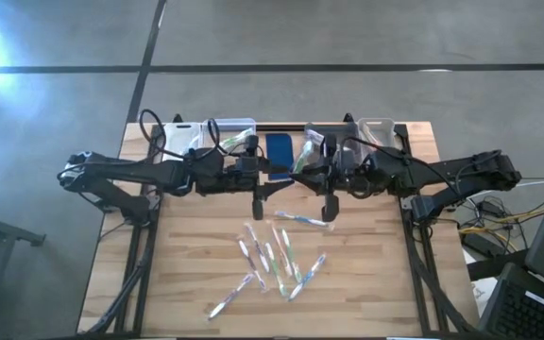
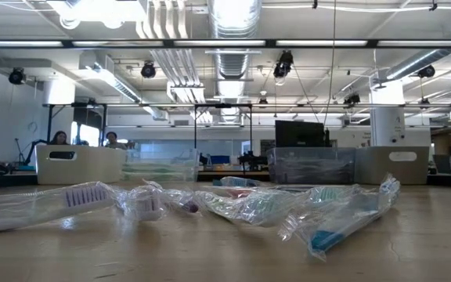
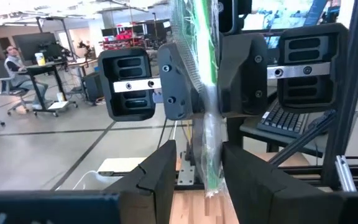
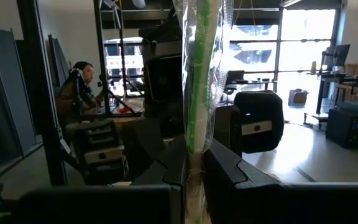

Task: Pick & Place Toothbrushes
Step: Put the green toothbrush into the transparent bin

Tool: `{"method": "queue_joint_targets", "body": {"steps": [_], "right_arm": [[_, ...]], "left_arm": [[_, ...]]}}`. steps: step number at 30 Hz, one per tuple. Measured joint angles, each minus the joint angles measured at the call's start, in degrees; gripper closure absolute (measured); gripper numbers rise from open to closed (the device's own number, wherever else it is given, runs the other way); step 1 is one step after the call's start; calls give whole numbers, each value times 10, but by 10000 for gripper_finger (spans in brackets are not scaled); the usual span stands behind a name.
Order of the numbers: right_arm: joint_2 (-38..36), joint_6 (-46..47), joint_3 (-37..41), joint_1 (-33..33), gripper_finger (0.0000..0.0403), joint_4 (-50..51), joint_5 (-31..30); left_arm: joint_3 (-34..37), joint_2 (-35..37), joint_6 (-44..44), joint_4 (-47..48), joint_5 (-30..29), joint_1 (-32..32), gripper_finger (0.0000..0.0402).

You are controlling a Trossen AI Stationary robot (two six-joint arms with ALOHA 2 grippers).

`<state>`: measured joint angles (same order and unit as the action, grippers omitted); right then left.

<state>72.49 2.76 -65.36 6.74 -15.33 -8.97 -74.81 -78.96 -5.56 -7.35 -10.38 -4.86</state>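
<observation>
**Right hand clamped on a green brush, left hand lined up to take it**

Right hand [image 4: 194, 165] is pinched tight on a wrapped green toothbrush [image 4: 197, 74], which stands upright between its fingers, long axis running straight up out of the grip. Left hand [image 3: 197, 171] sits face to face with it over the middle of the desk [image 1: 196, 274], fingers apart, with the lower end of that same brush hanging in the gap but not squeezed as far as I can see. So this looks like a handoff: the brush is dead ahead of the left hand and already between its fingers, so closing should do it.

Rest of the toothbrushes [image 1: 272, 257] lie scattered flat on the desk just in front of both hands, about equally near either. Bins [image 1: 237, 132] and a blue pad [image 1: 278, 146] sit behind the arms at the far edge.
</observation>
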Motion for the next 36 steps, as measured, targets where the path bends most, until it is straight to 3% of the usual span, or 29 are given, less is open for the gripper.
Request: {"method": "queue_joint_targets", "body": {"steps": [29, 36], "right_arm": [[0, -2, 0, 0, 380, 1, -1], [0, -4, 0, 0, 380, 2, -2]], "left_arm": [[-5, -26, -8, -61, 7, 0, 268], [-5, -25, -6, -59, 6, 0, 330]]}}
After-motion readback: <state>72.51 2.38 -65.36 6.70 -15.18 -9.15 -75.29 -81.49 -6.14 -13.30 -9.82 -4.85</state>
